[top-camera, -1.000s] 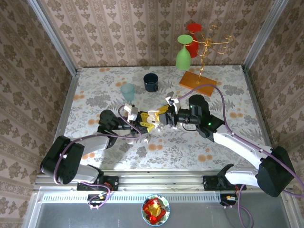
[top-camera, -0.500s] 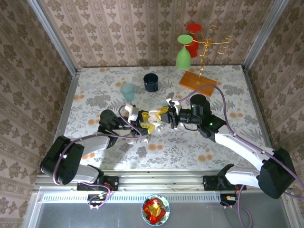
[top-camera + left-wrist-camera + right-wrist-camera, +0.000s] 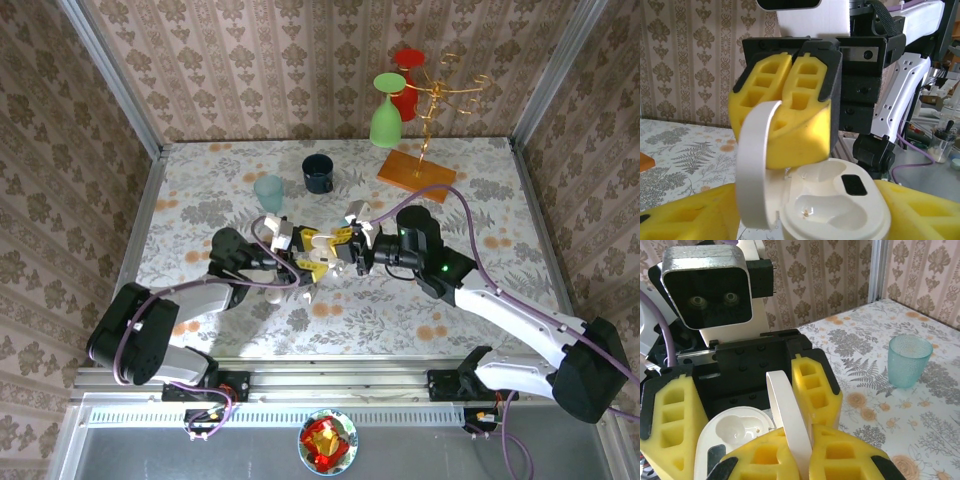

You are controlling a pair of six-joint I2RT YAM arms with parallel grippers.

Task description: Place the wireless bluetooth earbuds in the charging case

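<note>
Case [image 3: 835, 210]: white, open, between the two grippers near the middle of the surface [image 3: 200, 190].
Lid [image 3: 790, 425]: stood up on its edge.
Right gripper [image 3: 802, 460]: jaws were pinched tight on the lid.
Left gripper [image 3: 805, 217]: jaws sat one on each side of the case; could not tell if they squeezed it.
Cup [image 3: 909, 360]: blue-green, upright, well apart from the case.

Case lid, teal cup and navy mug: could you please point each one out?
Case lid [image 3: 756, 165], left wrist view, its middle.
Teal cup [image 3: 909, 367], right wrist view, side wall.
Navy mug [image 3: 318, 172], top view, dark inside.
</note>
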